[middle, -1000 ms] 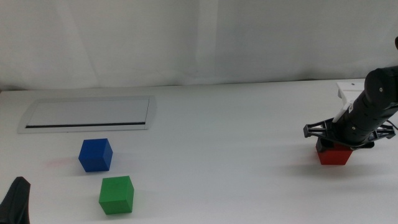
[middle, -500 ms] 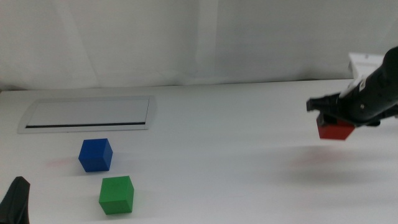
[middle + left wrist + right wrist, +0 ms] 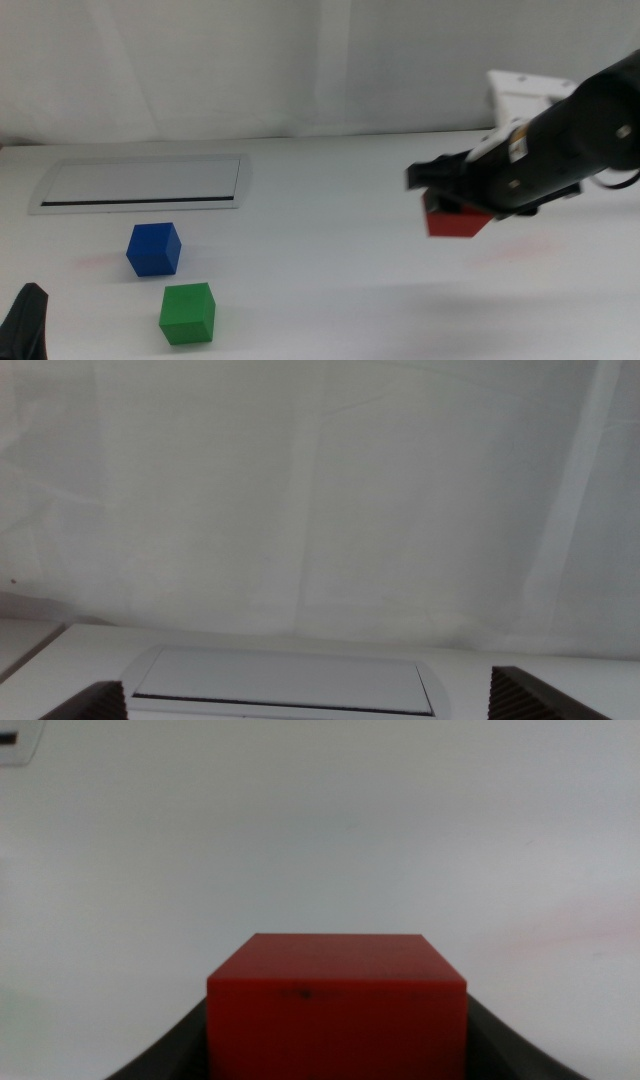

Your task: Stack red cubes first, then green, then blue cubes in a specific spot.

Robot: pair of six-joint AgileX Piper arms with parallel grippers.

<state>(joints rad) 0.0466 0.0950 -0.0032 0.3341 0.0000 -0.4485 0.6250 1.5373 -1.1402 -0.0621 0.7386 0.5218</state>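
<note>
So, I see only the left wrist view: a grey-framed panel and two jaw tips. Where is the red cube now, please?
Observer: The red cube is in the right gripper, lifted above the table.
Operator: Is the grip firm?
Observer: In the right wrist view the jaws close on both sides of the cube.
Operator: And the other cubes?
Observer: The blue cube and green cube sit apart on the table, in front of the panel.
Operator: Where is my gripper?
Observer: The left gripper waits at the bottom left corner of the middle view.
</note>
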